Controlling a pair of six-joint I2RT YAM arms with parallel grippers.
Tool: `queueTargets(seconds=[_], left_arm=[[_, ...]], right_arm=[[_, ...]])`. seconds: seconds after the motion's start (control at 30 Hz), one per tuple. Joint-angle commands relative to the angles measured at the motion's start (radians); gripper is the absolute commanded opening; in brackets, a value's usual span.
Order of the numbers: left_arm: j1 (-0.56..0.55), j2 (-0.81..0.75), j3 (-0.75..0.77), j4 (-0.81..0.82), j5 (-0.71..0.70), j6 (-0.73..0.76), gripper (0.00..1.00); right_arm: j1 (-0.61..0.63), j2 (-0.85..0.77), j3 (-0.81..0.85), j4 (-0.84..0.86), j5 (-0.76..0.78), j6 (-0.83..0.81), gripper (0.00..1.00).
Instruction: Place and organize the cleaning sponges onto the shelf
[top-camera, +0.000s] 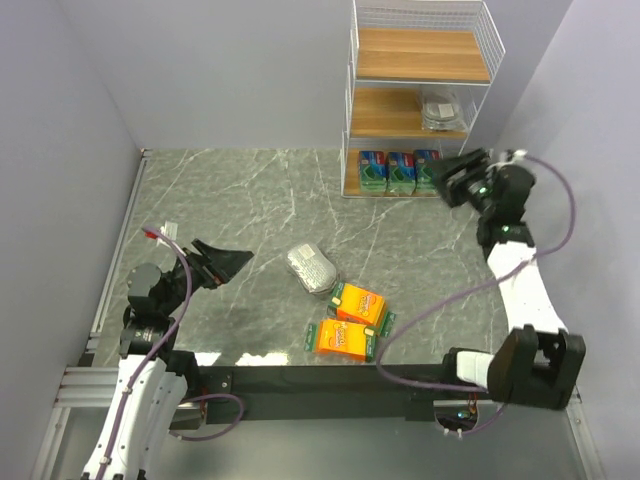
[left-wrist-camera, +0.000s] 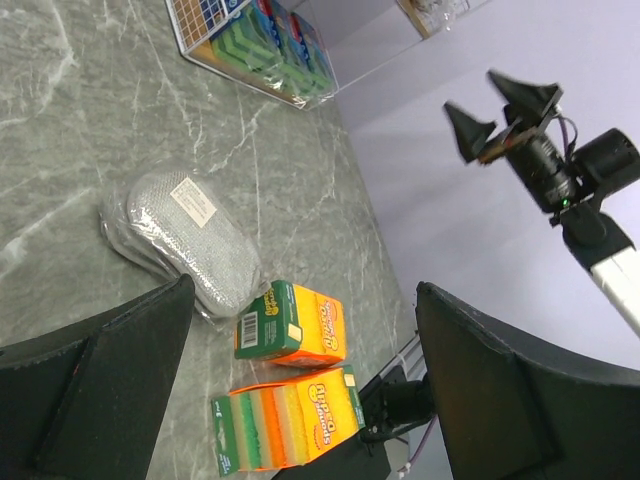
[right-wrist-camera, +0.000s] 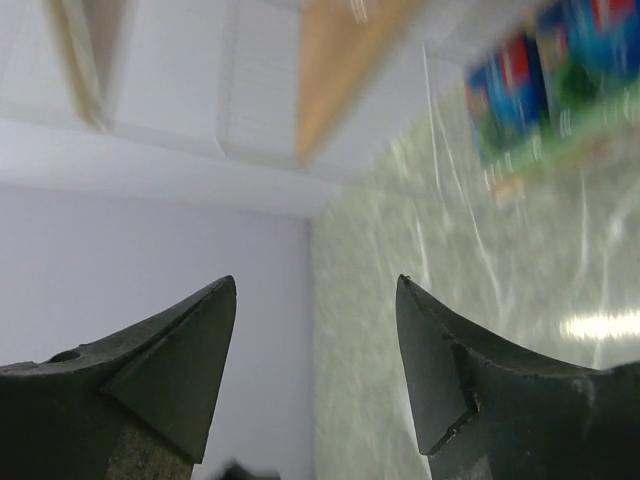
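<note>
Three blue-and-green cleaning sponges (top-camera: 400, 171) stand in a row on the bottom tier of the shelf (top-camera: 420, 55). A clear-wrapped silvery pack (top-camera: 440, 110) lies on the middle board. On the table lie another silvery pack (top-camera: 310, 268) and two orange packs (top-camera: 360, 303) (top-camera: 345, 338). My right gripper (top-camera: 450, 182) hangs open and empty just right of the bottom tier; its wrist view shows blurred blue packs (right-wrist-camera: 540, 80) beyond the gripper (right-wrist-camera: 316, 282). My left gripper (top-camera: 225, 263) is open and empty, left of the silvery pack (left-wrist-camera: 185, 235), and faces the orange packs (left-wrist-camera: 295, 322) (left-wrist-camera: 290, 420).
Grey walls close in the marble-patterned table (top-camera: 240, 200) on the left, back and right. The shelf's top tier is a bare board inside a white wire basket (top-camera: 425, 20). A black bar (top-camera: 320, 378) runs along the near edge between the arm bases.
</note>
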Motion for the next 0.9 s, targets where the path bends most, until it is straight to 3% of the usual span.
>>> queueTargets(seconds=[0.0, 0.13, 0.3, 0.47, 0.7, 0.87], left_arm=[[-0.003, 0.016, -0.017, 0.071, 0.023, -0.014, 0.99], [-0.003, 0.03, -0.008, 0.075, 0.026, -0.004, 0.99], [-0.003, 0.021, -0.013, 0.073, 0.018, -0.007, 0.99], [-0.003, 0.03, -0.031, 0.097, 0.021, -0.021, 0.99], [-0.003, 0.036, -0.03, 0.095, 0.023, -0.017, 0.99], [-0.003, 0.019, -0.03, 0.068, 0.011, 0.005, 1.0]], right_arm=[[0.136, -0.093, -0.082, -0.162, 0.074, -0.147, 0.72], [0.411, -0.126, -0.163, -0.196, 0.127, -0.192, 0.7], [0.601, -0.089, -0.197, -0.193, 0.184, -0.177, 0.63], [0.8, 0.029, -0.119, -0.271, 0.278, -0.194, 0.6], [0.952, 0.222, 0.005, -0.34, 0.359, -0.163, 0.61], [0.96, 0.264, -0.001, -0.423, 0.425, -0.142, 0.62]])
